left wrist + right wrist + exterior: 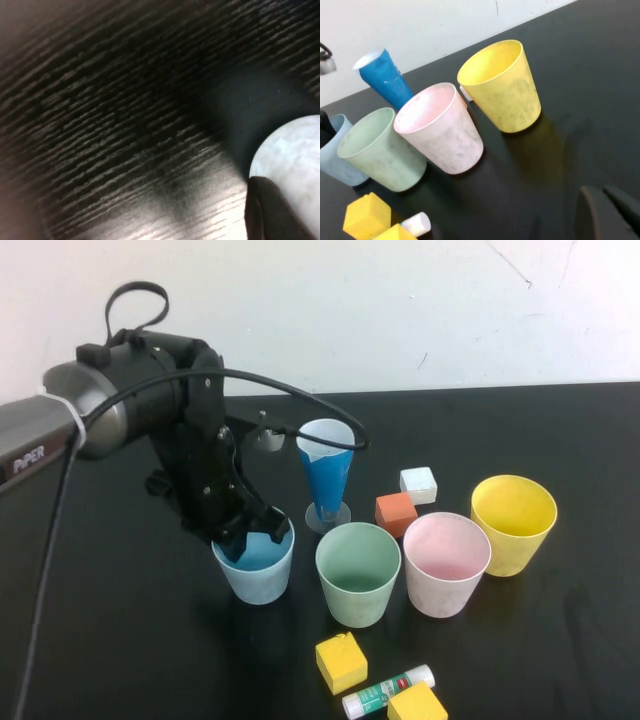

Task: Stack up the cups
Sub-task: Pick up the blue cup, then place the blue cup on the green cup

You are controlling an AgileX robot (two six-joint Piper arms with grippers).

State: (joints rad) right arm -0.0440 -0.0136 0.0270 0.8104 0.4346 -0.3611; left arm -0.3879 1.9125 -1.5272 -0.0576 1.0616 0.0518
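Four cups stand in a row on the black table: light blue [256,575], green [357,575], pink [446,565] and yellow [513,524]. My left gripper [252,532] reaches down onto the light blue cup's far rim and is shut on it. In the left wrist view one dark finger [270,210] lies against the pale cup wall [295,150]. My right gripper [596,191] hangs shut and empty over bare table, apart from the yellow cup [502,87], pink cup [440,130] and green cup [380,150]; it is out of the high view.
A tall dark-blue cone glass [326,476] stands just behind the blue and green cups. An orange block [396,513] and a white block [418,484] lie behind the pink cup. Two yellow blocks [341,661] [417,704] and a glue stick [388,690] lie at the front.
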